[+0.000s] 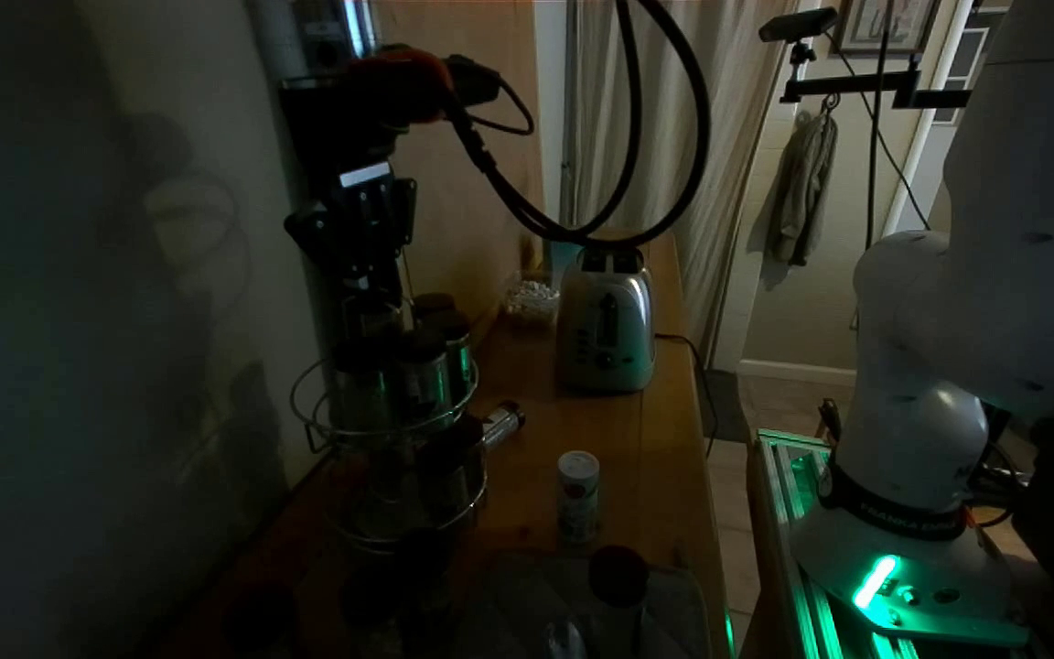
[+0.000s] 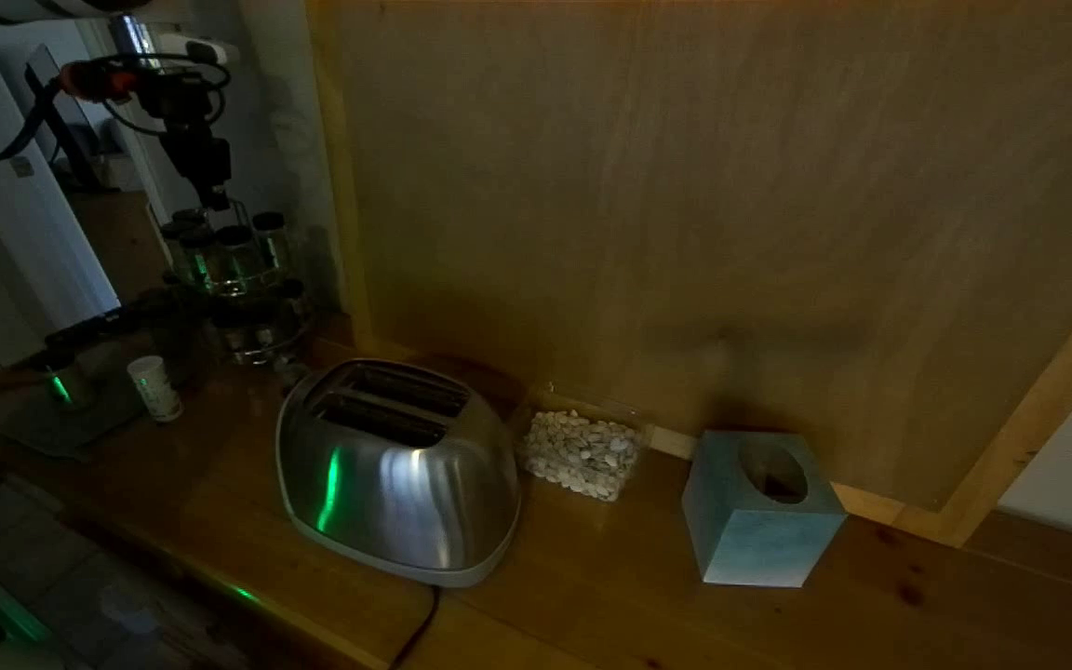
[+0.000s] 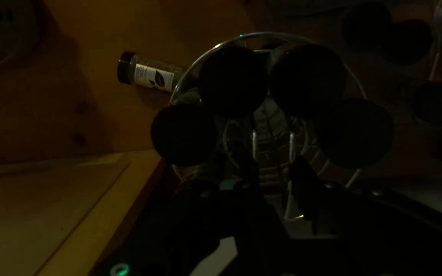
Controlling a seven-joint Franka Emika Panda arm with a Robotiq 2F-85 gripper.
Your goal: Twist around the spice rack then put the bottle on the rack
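Wrist view: bottle (image 3: pixel 154 76) lies on surface (image 3: pixel 129 19), left of jaws and lower, cap (image 3: pixel 126 68) outward, long axis pointing toward rack (image 3: pixel 257 34); we see jaws apart at rack's central wires (image 3: pixel 292 143), touching or not we cannot tell; twist likely first

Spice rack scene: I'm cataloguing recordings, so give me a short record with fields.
Spice rack: two wire tiers holding jars
Bottle: on its side on the wooden counter beside the rack, cap pointing away from it
Gripper: jaws parted over the rack's top; contact with rack unclear
Also on counter: toaster, white canister, light blue box
Bottle placed: not yet
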